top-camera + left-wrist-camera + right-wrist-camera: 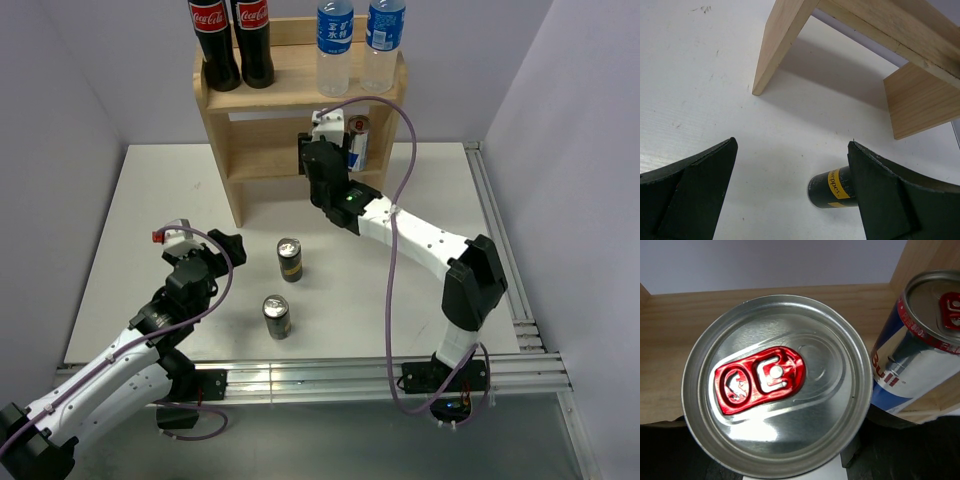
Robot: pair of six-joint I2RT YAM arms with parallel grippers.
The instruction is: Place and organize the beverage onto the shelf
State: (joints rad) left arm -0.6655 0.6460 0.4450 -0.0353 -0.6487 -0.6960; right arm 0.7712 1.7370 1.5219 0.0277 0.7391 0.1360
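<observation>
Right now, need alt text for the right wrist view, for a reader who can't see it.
A can, seen from directly above, fills most of the frame: silver lid, red pull tab. Behind it is the light wooden shelf, where a second can, blue and silver, stands close at its right.

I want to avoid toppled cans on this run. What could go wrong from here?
1. The right claw grips a can at the lower tier, close beside a blue-silver can already standing there. Releasing or backing out carelessly could bump it over.
2. The open left claw hovers low with a dark can right beside it. A sideways swing might knock it.
</observation>
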